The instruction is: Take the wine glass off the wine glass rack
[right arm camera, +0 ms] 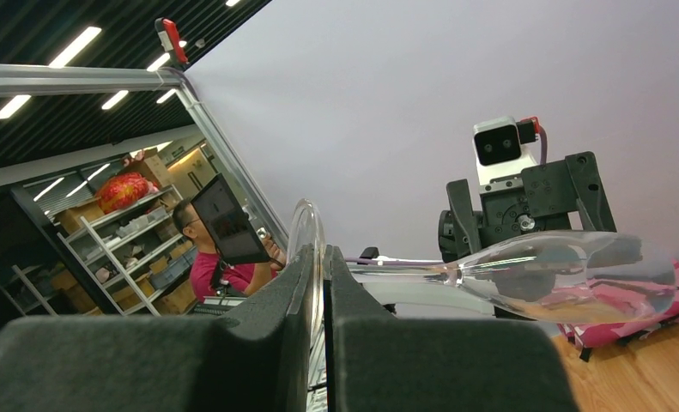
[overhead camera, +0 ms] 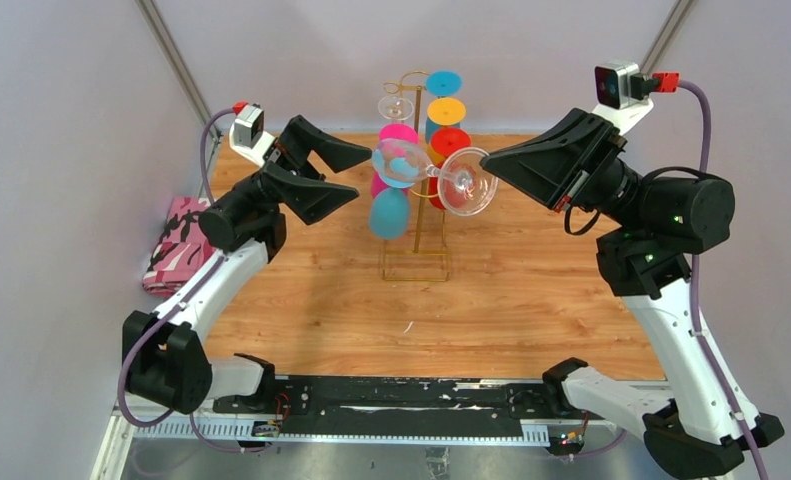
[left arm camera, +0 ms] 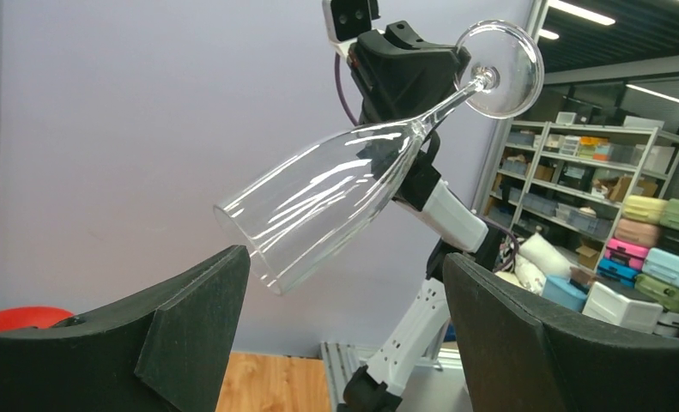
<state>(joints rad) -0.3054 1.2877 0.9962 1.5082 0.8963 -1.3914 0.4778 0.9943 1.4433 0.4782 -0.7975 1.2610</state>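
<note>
- Wine glass (left arm camera: 344,184) hangs sideways in midair near the wine glass rack (overhead camera: 417,230).
- Right tool (right arm camera: 320,266) pinches its foot.
- Left tool (left arm camera: 346,257) gapes wide, empty, near the bowl.

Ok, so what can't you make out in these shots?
Top view: wine glass rack hooks, hidden behind coloured glasses.
Top view: pink cloth, partly covered by the left arm.
Left wrist view: whether the wine glass rim touches the open left tool; too close to judge.
Right wrist view: the glass foot, mostly covered by the right tool; rack out of frame.
</note>
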